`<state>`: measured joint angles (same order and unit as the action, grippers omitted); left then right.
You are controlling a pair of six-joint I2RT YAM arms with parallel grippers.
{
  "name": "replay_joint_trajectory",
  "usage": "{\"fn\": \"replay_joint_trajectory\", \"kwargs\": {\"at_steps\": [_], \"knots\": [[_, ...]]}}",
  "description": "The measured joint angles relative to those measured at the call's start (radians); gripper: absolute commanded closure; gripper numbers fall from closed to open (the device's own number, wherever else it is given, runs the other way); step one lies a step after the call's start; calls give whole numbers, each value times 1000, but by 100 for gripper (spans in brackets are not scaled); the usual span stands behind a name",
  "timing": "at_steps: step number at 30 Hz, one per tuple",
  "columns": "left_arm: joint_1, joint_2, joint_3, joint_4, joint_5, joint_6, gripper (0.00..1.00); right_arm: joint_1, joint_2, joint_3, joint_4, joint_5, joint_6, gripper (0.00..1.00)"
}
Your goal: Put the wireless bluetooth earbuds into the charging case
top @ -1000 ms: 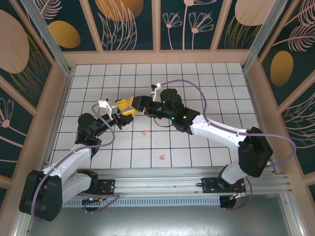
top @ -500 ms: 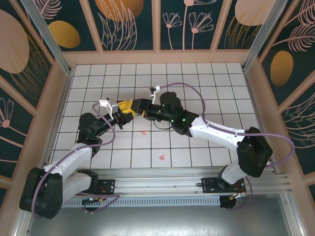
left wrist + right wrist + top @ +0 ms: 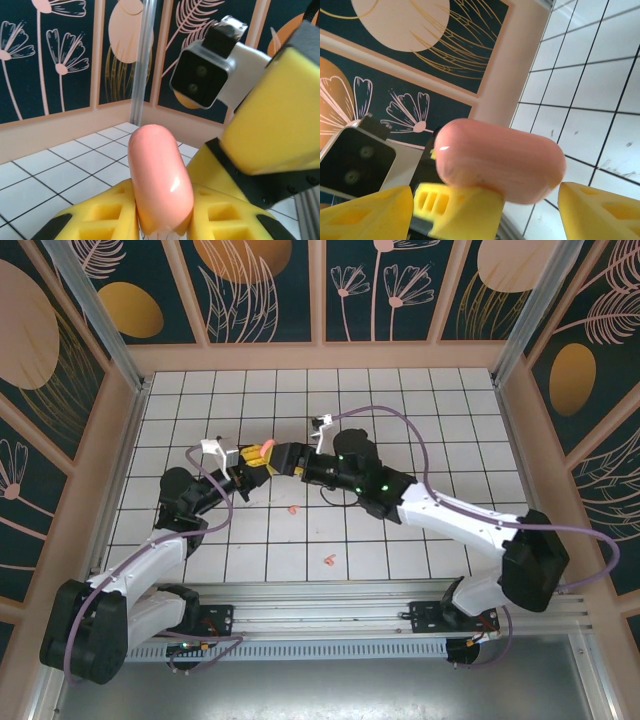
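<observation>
Salmon-pink plastic, glossy and rounded: the charging case (image 3: 160, 175) stands upright above the left pincer (image 3: 161, 222), gripped only at its lower end between the yellow pads.

Risks, as I judge them:
- The shell is smooth and the bite is low. A nudge could tip the case or squirt it out of the pads, dropping it to the tabletop (image 3: 440, 420).
- The right pincer (image 3: 485, 200) sits very close, one finger on either side of the case. A slightly skewed approach would knock the case rather than catch it.
- The case looks closed, with no open lid visible. Prying it open against such a shallow hold could twist it loose.

Pincer states:
- Left: clenched on the case.
- Right: released and spread wide. Its fingers flank the case with a gap on both sides and grip nothing.

Further out, both arms meet over the middle of the tabletop, a little left of centre. Two pink earbuds lie loose on the tiles nearer the bases. One (image 3: 293, 508) is just near of the pincers. The other (image 3: 328, 560) is nearer again and slightly right. Both are well apart from the case.
</observation>
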<state>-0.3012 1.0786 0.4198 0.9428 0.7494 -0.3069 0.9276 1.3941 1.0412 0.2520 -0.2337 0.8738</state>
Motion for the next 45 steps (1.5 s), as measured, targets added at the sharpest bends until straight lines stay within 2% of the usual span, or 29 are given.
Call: {"fn": "replay_joint_trajectory", "kwargs": {"at_steps": [6, 9, 12, 17, 20, 25, 30, 35, 45], "knots": [[0, 16, 34, 16, 43, -60, 82, -53, -145, -30, -45, -13, -219, 26], [0, 17, 53, 48, 73, -98, 82, -121, -190, -30, -57, -79, -363, 32], [0, 16, 76, 77, 109, -129, 81, -186, -214, -27, -95, -174, -538, 32], [0, 16, 104, 93, 164, -141, 81, -269, -204, 24, -223, -369, -856, 36], [-8, 16, 115, 95, 190, -144, 80, -274, -186, 61, -278, -472, -1038, 36], [-20, 16, 129, 94, 232, -143, 79, -273, -80, 201, -398, -575, -1249, 40], [-27, 16, 155, 72, 256, -132, 80, -265, 28, 302, -492, -637, -1363, 41], [-32, 16, 166, 66, 266, -129, 80, -243, 92, 359, -583, -678, -1445, 47], [-34, 16, 166, 55, 276, -124, 80, -235, 103, 388, -619, -726, -1495, 52]]}}
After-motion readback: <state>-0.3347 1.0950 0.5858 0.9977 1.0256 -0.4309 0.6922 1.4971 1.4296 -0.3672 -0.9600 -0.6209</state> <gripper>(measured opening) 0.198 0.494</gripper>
